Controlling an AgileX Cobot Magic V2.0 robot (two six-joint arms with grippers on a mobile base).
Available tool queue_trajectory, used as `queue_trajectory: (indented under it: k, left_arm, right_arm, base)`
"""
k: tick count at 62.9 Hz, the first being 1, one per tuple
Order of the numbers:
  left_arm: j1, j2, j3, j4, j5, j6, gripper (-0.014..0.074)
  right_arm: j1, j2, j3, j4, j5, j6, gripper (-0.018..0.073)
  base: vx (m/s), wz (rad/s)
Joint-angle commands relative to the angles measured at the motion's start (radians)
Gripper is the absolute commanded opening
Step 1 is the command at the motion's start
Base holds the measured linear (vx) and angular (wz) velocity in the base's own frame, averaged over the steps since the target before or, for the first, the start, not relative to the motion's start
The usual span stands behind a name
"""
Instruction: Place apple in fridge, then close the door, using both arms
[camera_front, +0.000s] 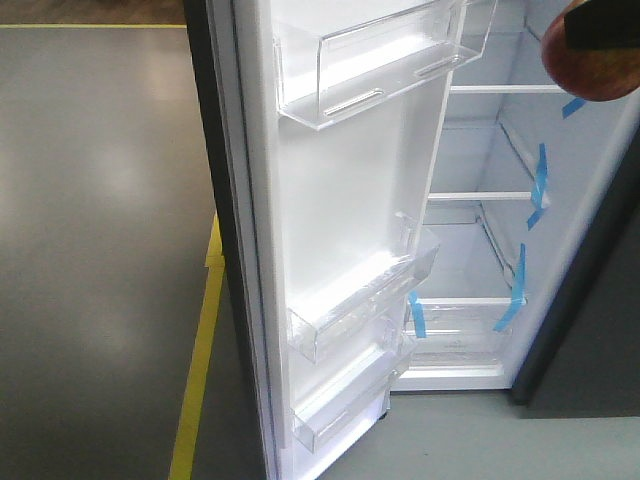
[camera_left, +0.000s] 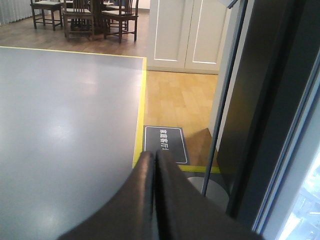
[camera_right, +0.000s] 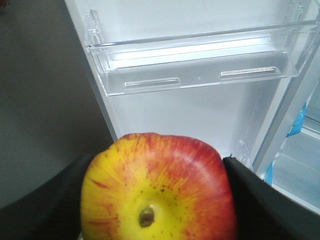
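Clear bins (camera_front: 365, 75): three on the open door (camera_front: 330, 220) lining; fridge (camera_front: 480, 240) shelves edged with blue tape (camera_front: 540, 180)
Red-yellow apple (camera_right: 157, 170): clamped in the right end effector (camera_right: 155, 210), facing the top door bin
Front view: apple only at the top right corner
Black left end effector (camera_left: 155, 162): pressed closed on nothing, over the grey floor (camera_left: 65, 140); seen only in its wrist view

apple (camera_right: 157, 187): red and yellow, stem-pit end facing the camera, low in frame | right hand (camera_right: 157, 205): black fingers (camera_right: 270, 200) pressed against both sides of the apple | door (camera_right: 190, 117): white lining behind the apple, clear bin (camera_right: 200, 70) above | blue tape (camera_right: 299, 120): right edge | floor (camera_right: 45, 90): dark grey, left
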Motion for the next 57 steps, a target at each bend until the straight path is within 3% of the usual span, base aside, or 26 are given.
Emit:
queue_trajectory:
  k: [1,57]
  left_arm:
    - [-0.006,-0.014,0.028,-0.002,-0.071,-0.001,-0.0006]
    - [-0.006,-0.014,0.028,-0.002,-0.071,-0.001,-0.0006]
  right_arm:
    - [-0.004,-0.024,-0.030,0.049,-0.002,-0.005,-0.0006]
    - [-0.004,-0.024,-0.030,0.049,-0.002,-0.005,-0.0006]
  base:
    - [0.06,0.01]
    - [0.05,0.01]
